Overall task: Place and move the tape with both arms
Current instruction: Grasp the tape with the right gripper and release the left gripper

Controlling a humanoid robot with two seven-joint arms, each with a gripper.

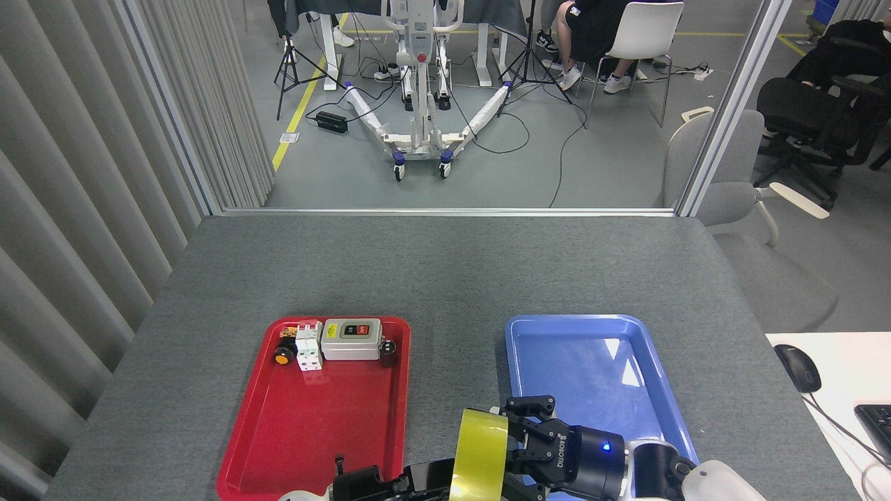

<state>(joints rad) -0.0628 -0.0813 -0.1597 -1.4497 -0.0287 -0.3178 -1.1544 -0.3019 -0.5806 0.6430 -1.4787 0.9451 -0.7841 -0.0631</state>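
The tape [479, 454] stands on its edge at the bottom middle of the head view, above the strip of grey table [445, 271] between the red tray [264, 431] and the blue tray [668, 390]. Only its yellow outer band is seen; the core is turned away, and the lower part of the roll is cut off by the bottom edge of the picture.

The right gripper [511, 445] comes in from the lower right, over the near left corner of the blue tray. Its black fingers [529, 407] reach to the right side of the roll and seem to touch it at the upper rim. How far they close on the tape is hidden behind the roll, so I cannot tell if it grips or only lies against it. A small blue light shines on its body.

The left gripper [418, 480] is low at the bottom edge, just left of the tape, dark and mostly cut off. Its fingers reach to the roll, but I cannot tell if they hold it.

At the far end of the red tray lie a grey switch box [351, 339], a white circuit breaker [308, 346], an orange push button [282, 356] and a small dark part [388, 350] that is too small to name. The blue tray has nothing in the part that is visible; its near end is covered by the right arm.
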